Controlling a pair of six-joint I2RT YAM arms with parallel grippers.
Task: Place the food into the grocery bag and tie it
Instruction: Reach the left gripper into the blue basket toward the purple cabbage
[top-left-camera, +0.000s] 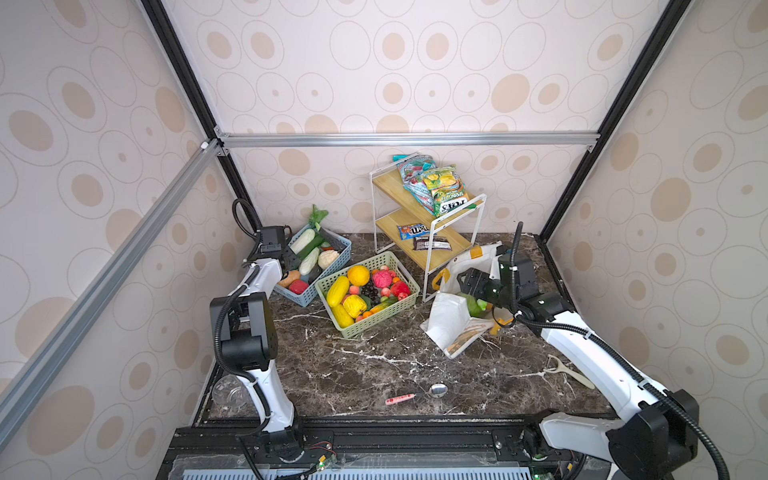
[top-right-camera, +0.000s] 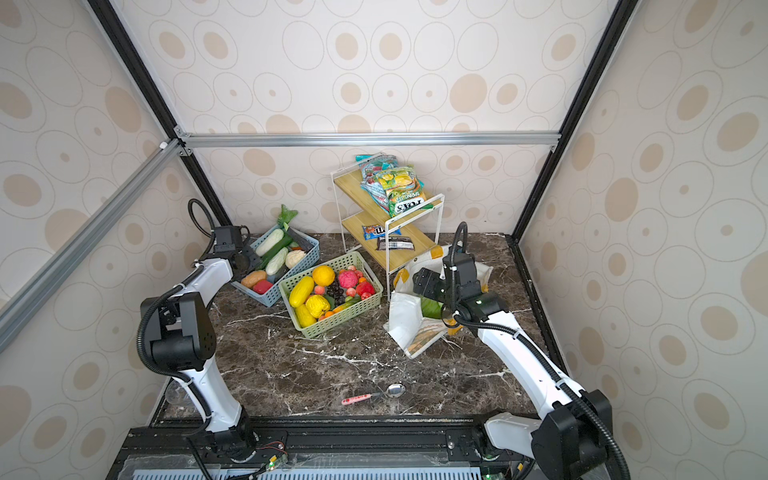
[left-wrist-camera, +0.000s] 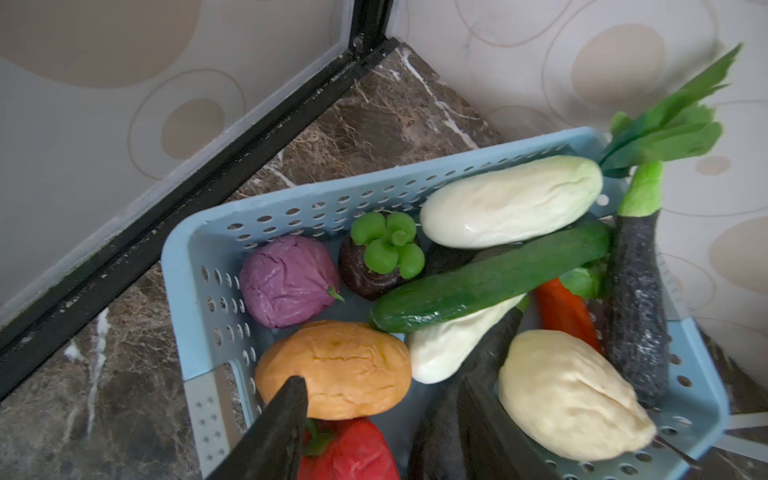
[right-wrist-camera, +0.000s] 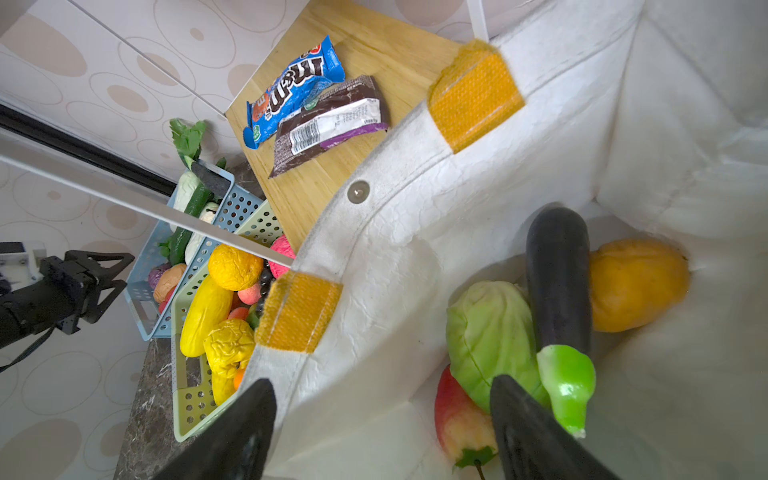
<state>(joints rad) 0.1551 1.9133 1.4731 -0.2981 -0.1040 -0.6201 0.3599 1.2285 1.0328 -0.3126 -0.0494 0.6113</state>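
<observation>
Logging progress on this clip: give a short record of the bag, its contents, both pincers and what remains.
grocery bag: open, untied, beside the rack
in bag: cabbage, eggplant, yellow-orange piece, apple
left pincer: open, above the orange-brown piece in the blue basket
right pincer: open, straddling the bag's rim
remaining: food in the blue basket and the green basket

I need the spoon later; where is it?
In both top views the pink-handled spoon lies on the marble table near its front edge, about halfway across, in front of the green basket.
</observation>
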